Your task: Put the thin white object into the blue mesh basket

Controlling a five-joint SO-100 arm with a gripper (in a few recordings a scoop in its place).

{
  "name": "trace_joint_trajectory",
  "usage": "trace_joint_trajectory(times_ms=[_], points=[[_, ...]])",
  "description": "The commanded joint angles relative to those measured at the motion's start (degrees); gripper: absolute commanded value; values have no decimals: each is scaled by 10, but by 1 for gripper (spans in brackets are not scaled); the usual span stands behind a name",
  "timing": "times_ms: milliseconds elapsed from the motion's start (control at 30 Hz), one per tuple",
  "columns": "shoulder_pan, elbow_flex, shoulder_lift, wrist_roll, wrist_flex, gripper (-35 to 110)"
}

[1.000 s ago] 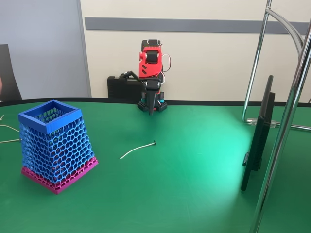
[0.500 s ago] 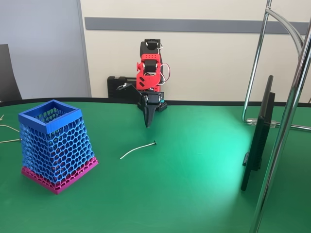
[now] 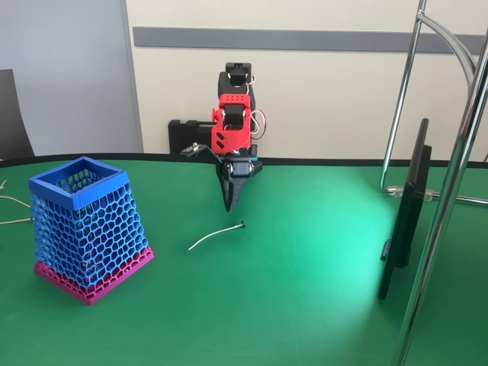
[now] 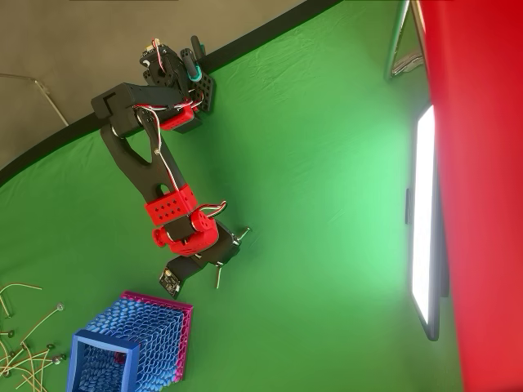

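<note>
A green table (image 3: pixel 305 290) spreads before a cream wall with a grey stripe. The blue mesh basket (image 3: pixel 85 227), honeycombed and magenta-based, stands upright on it. Right of the basket, apart from it, the gripper (image 3: pixel 229 204) points down, jaws together, over the thin white object (image 3: pixel 216 235), a curved dark-tipped strand lying flat.

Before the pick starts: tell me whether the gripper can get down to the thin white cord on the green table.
Probably yes. The gripper hangs just behind the thin white cord, nothing lies between them, and the blue honeycomb mesh basket stands well aside.
</note>
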Motion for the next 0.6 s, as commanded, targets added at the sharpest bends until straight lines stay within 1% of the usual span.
trace_joint_trajectory(times_ms=[0,167,367,433,567], points=[[-4,-20,2,-41,4,1],[-4,-26,-3,-79,5,1],[-4,-50,-31,-65,28,1],[-4,-57,-40,-55,34,6],[-5,-67,-51,-47,50,8]])
